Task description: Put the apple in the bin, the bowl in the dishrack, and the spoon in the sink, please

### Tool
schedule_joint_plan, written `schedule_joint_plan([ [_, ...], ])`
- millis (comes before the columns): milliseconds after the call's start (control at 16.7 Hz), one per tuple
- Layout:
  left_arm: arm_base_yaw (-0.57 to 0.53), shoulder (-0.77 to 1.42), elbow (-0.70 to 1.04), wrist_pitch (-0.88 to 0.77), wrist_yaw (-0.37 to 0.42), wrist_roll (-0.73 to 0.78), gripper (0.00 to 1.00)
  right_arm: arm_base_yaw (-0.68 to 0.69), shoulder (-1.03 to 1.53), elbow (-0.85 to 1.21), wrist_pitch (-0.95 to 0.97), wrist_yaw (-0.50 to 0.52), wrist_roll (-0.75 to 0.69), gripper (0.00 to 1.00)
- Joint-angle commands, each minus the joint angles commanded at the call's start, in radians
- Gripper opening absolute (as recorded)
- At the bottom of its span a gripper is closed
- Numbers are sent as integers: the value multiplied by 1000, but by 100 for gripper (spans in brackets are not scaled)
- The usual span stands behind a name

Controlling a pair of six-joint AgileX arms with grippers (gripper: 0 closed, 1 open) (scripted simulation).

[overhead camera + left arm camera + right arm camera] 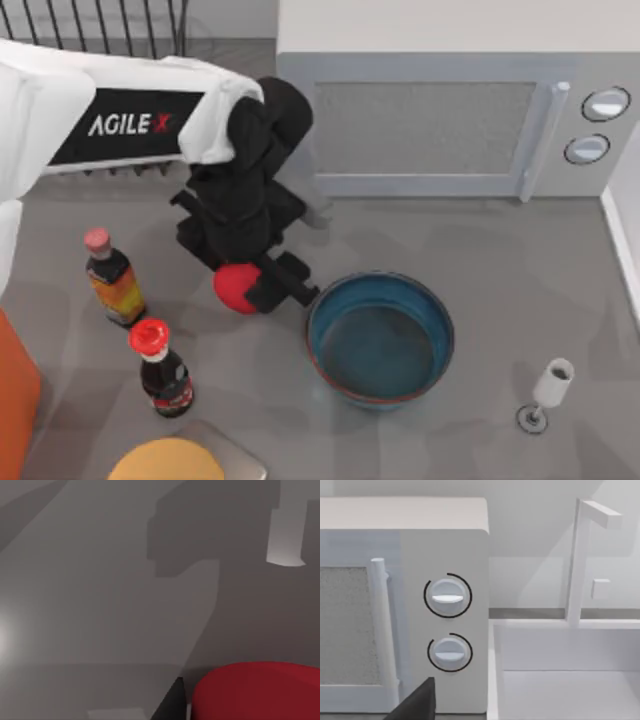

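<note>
Top view: camera above the table (500, 260), looking down on the microwave (440, 120), bowl (380, 338) and left arm. Left wrist view: very close to the grey tabletop (100, 605), with the apple (257, 692) at the frame's edge, probably the same apple (236, 288) seen from above. Right wrist view: level, facing the microwave's dials (448, 596) and the sink (570, 680) beside it; the dials (605, 104) also appear from above.
</note>
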Motion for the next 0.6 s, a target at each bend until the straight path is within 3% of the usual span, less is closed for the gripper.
schedule_joint_plan([
  [300, -1, -18, 16, -21, 1, -1, 0, 0, 0, 0, 0, 0, 0, 100],
  [600, -1, -53, 116, -163, 1, -2, 0, 0, 0, 0, 0, 0, 0, 100],
])
